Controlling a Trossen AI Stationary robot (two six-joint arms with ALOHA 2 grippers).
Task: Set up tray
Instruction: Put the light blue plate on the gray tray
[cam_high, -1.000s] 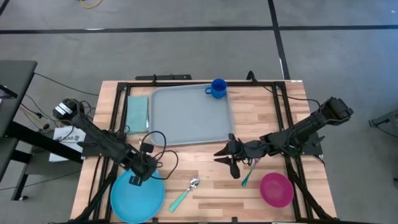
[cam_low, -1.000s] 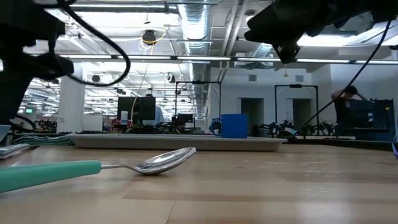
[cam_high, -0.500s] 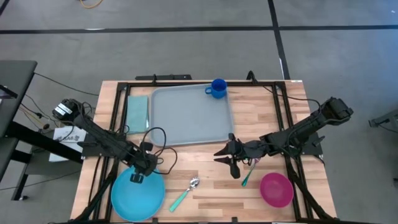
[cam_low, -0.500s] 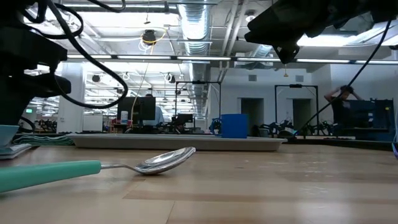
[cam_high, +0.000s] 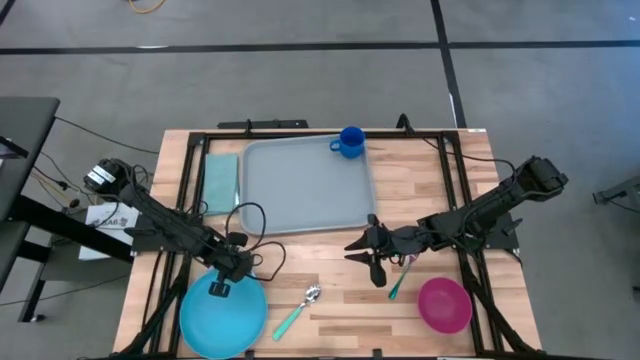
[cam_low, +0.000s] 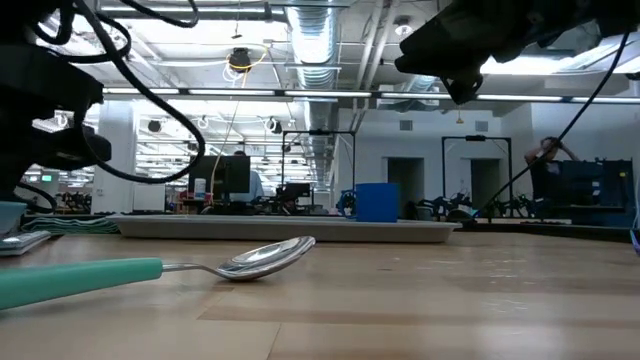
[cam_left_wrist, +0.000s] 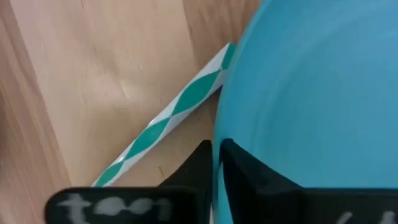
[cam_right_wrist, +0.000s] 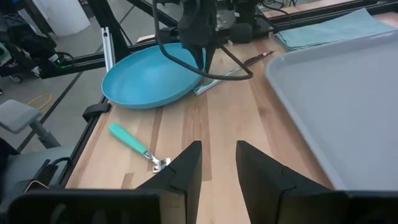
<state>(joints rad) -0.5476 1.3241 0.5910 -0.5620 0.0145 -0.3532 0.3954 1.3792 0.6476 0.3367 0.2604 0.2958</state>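
The left gripper (cam_high: 222, 288) pinches the far rim of the blue plate (cam_high: 222, 322) at the table's near-left corner, its fingers (cam_left_wrist: 205, 171) pressed together on either side of the edge, apparently a firm hold, though the wrist view is too close to be sure. The tray (cam_high: 305, 187) lies well apart, toward the table's far side and to the right of this gripper, long axis running left to right. The left arm is clearly the nearer to the plate. The right gripper (cam_high: 366, 257) hangs with fingers parted, holding nothing, just beside the tray's near-right corner.
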